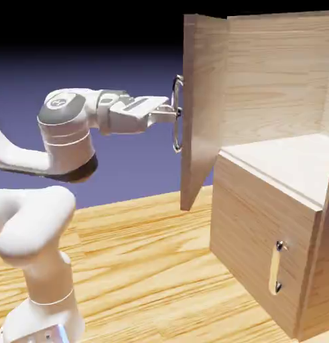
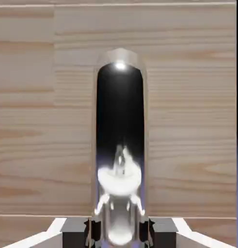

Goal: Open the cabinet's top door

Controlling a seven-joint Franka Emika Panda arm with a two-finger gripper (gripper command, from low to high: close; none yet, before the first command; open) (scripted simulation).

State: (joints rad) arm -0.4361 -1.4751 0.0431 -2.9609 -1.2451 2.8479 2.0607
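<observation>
Wht arm [image 1: 70,134], gry wrist trim, drk ring.

Seemingly silver handle [image 2: 119,181], wood behind [image 2: 188,111]

The cabinet [image 1: 260,221] is showing light-brown wood with fine grain streaks, and its interior is gleaming paler. The top door [image 1: 204,100] is wearing the same streaky brown, its edge looking darker; its handle [image 1: 175,134] is shining silver. The lower door [image 1: 250,234] is carrying brown grain and a silver handle [image 1: 279,268]. The counter [image 1: 147,248] is glowing honey-yellow with wavy darker grain. The arm [image 1: 46,228] is appearing white with grey and black patches, and the backdrop [image 1: 126,67] is fading from blue-violet to black.
</observation>
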